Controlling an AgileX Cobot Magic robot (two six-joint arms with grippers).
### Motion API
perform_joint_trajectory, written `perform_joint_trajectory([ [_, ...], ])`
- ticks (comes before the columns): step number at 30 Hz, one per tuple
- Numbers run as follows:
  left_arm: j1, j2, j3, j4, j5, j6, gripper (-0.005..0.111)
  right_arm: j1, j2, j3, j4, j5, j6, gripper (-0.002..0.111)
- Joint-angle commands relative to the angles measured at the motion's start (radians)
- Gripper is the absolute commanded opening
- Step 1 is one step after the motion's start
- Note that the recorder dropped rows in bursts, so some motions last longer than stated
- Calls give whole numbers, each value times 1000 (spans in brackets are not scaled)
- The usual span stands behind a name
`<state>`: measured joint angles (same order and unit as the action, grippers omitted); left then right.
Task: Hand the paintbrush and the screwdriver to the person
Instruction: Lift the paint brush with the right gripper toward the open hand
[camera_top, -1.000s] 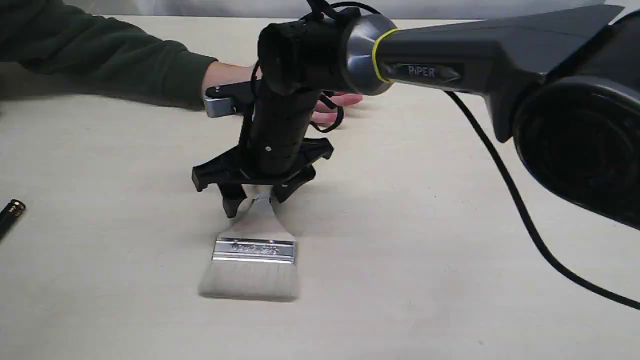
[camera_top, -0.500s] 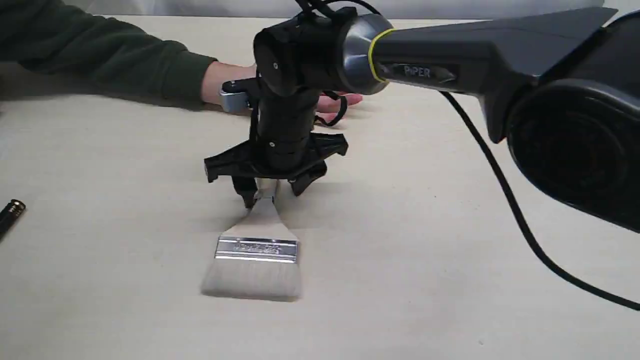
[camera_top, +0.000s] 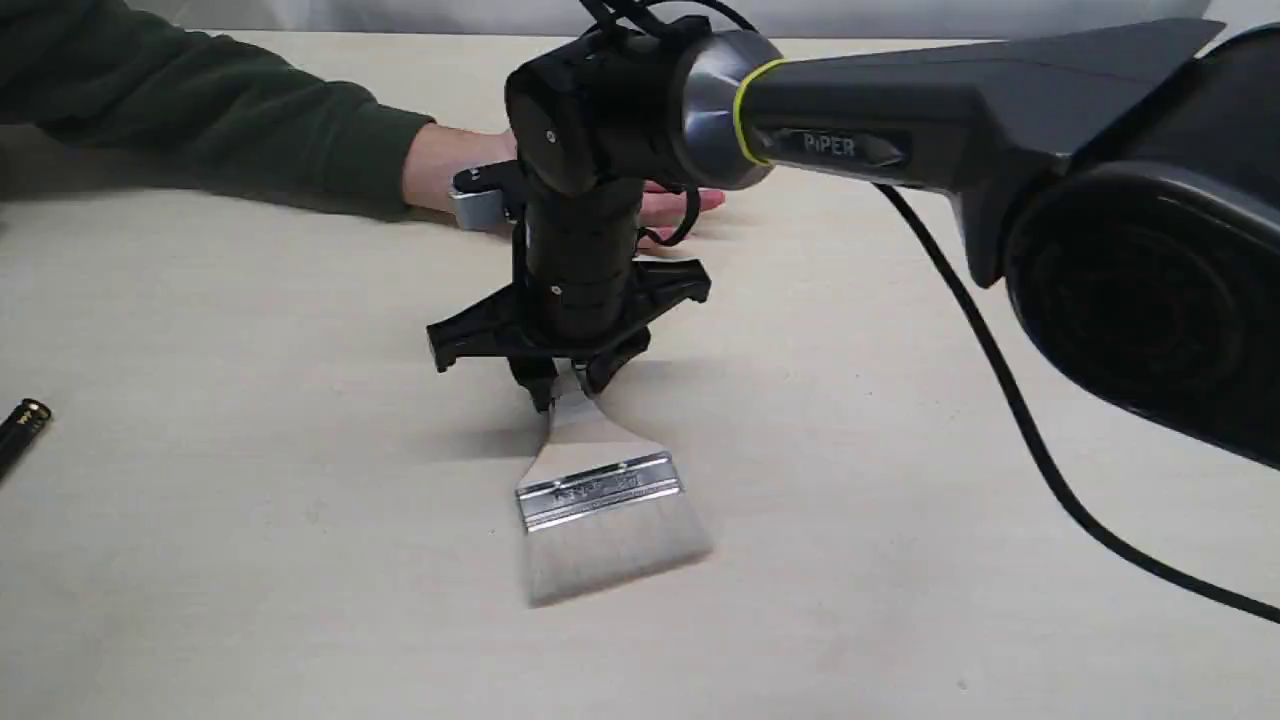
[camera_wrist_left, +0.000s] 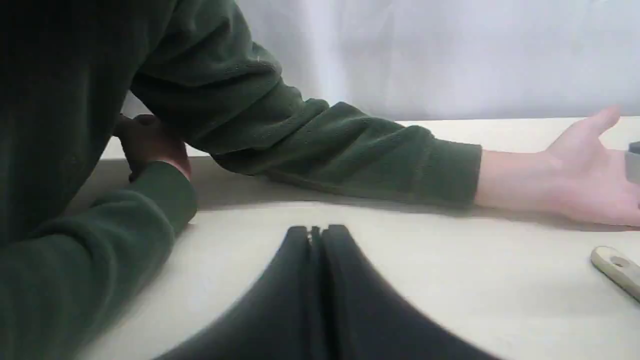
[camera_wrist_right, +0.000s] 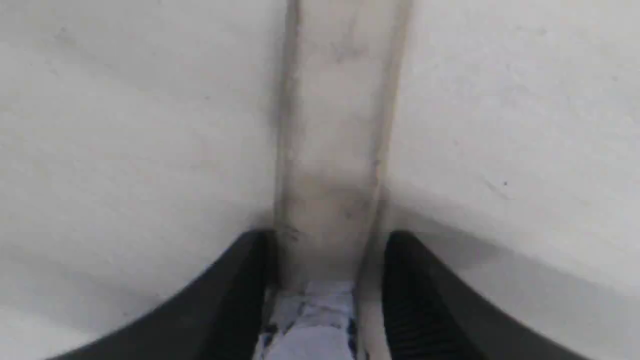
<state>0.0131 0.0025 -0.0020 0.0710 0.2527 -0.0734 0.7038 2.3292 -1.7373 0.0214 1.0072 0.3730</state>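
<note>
Exterior view, right gripper (camera_top: 562, 392) clamping the paintbrush (camera_top: 598, 490) handle, left gripper (camera_wrist_left: 315, 231) pinching together on nothing, person's hand (camera_wrist_left: 590, 185) lying open.

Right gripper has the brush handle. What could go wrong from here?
1. The right gripper pinches only the narrow handle, and the paintbrush head sits skewed; it may pivot or slip.
2. The person's hand lies close behind the arm; moving there fast risks a knock.

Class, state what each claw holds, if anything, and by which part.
The right claw grips the paintbrush by its wooden handle; the left claw is shut on nothing.
</note>
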Motion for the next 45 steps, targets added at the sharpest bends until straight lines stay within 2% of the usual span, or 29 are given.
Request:
perform_joint_trajectory([
  [1, -2, -2, 2, -4, -3, -2, 0, -3, 49, 27, -1, 80, -26, 39],
  [4, -2, -2, 2, -4, -3, -2, 0, -3, 49, 27, -4, 123, -78, 35],
  [10, -2, -2, 2, -4, -3, -2, 0, -3, 47, 27, 10, 126, -173, 4],
  [16, -2, -2, 2, -4, -3, -2, 0, -3, 0, 35, 125, 56, -281, 4],
  [21, -2, -2, 2, -2, -5, -2, 0, -3, -85, 72, 135, 14, -309, 4],
  [30, -2, -2, 2, -2, -3, -2, 0, -3, -245, 166, 116, -62, -325, 4],
  [35, -2, -2, 2, -2, -3, -2, 0, -10, -291, 166, -3, -118, -251, 4],
  [39, -2, -2, 2, -2, -3, -2, 0, -39, -287, 124, -94, -128, -200, 4],
  [45, -2, -2, 2, -2, -3, -2, 0, -116, -253, 0, -96, -155, -193, 4],
])
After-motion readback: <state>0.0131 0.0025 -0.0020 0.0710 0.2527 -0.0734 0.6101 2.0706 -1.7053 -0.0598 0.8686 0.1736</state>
